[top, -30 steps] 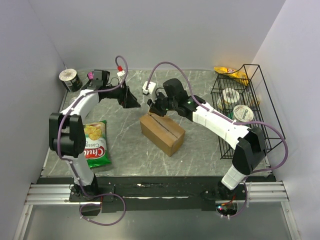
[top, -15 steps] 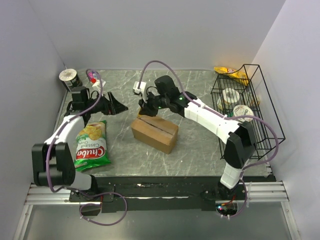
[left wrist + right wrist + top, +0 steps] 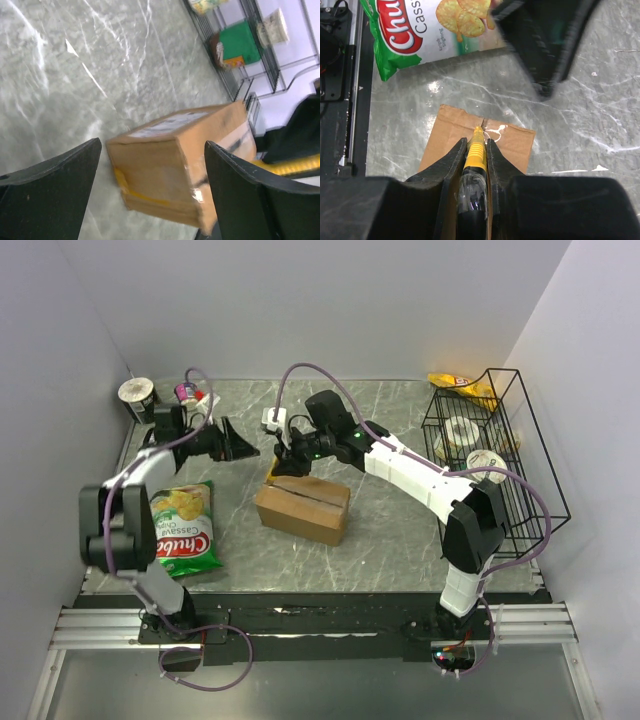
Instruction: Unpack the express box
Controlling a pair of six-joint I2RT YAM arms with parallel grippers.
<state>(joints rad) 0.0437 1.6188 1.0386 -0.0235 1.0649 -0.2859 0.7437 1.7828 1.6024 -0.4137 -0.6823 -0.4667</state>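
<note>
The express box lies just right of the chip bag, tape seam up. Probably light, stiff cardboard, slick where taped, likely to skid: brace its end faces. The right gripper clamps a yellow cutter at the seam; the left gripper, beyond the bag, gapes empty

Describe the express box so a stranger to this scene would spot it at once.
Start from the grey marble table. Near its middle, between the green chip bag on the left and the black wire basket on the right, lies the express box. It is the only brown cardboard carton there, with a taped seam along its top.
</note>
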